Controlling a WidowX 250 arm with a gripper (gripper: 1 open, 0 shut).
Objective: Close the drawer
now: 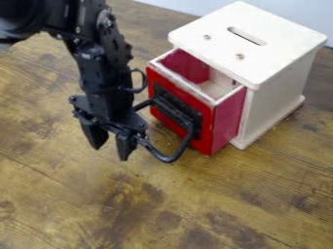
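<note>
Drawer [196, 107], red with a black front plate, stood pulled partway out of the white cabinet [260, 58], directly to the right of the gripper [109, 144] in the camera view. Its wire handle [166, 148] looped toward the downward-pointing fingers, which were parted and held nothing. Closing likely required a push rightward, along the drawer's sliding axis, into the cabinet.

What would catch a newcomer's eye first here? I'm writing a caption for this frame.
The red drawer stands pulled out of the white cabinet at right of centre, its black wire handle looping forward. Just left of it, the black gripper points down at the wooden table, jaws apart.
</note>
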